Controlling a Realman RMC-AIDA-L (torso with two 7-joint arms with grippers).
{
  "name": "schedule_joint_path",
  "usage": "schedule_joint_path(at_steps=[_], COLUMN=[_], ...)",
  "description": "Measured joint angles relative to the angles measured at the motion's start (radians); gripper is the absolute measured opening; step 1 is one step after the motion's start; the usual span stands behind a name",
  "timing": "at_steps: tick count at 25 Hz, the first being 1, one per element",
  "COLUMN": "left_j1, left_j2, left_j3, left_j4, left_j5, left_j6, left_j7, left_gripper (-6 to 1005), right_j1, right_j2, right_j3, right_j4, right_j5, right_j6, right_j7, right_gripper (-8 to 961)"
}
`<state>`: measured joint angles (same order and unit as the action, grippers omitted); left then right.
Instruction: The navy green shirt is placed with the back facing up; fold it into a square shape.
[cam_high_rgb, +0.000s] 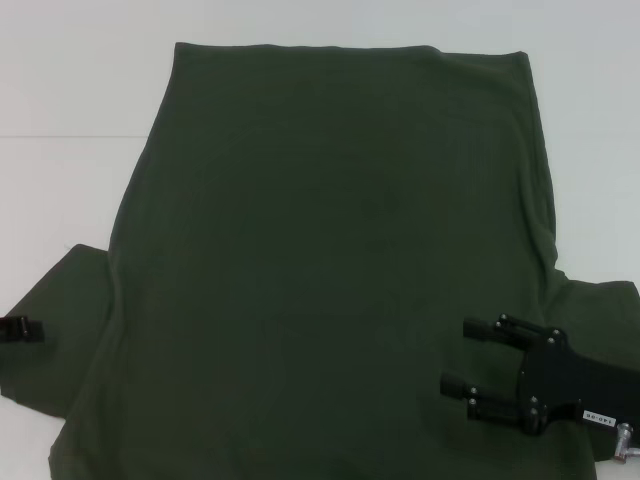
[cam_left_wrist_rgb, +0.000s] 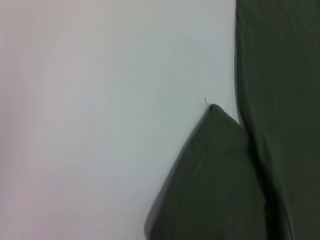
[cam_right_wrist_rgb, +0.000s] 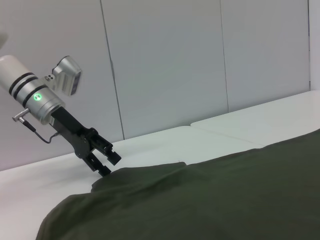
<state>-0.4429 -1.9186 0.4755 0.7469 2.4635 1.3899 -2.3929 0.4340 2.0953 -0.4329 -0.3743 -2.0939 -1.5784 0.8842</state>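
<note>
The left gripper (cam_high_rgb: 22, 328) sits at the tip of the left sleeve near the table's (cam_high_rgb: 70, 90) left edge, fingers spread apart. The navy green shirt (cam_high_rgb: 330, 260) lies flat, plain side up, covering the middle of the white table. The right gripper (cam_high_rgb: 468, 356) hovers over the shirt's near right part, fingers released

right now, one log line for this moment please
shirt: flat, back up, unfolded | left pincer: open, at left sleeve edge | right pincer: open, over right sleeve side
</note>
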Motion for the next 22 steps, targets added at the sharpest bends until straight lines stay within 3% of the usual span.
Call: schedule_joint_path(at_steps=[22], left_j1=[0.007], left_j2=[0.008], left_j3=[-0.001], left_j4=[0.0], left_j5=[0.0], left_j6=[0.005], left_j7=[-0.026], left_gripper=[935], right_j1=[0.0], right_j2=[0.0], right_j3=[0.0], right_j4=[0.0], right_j5=[0.0], right_j6=[-0.001], right_j7=[0.001], right_gripper=[818])
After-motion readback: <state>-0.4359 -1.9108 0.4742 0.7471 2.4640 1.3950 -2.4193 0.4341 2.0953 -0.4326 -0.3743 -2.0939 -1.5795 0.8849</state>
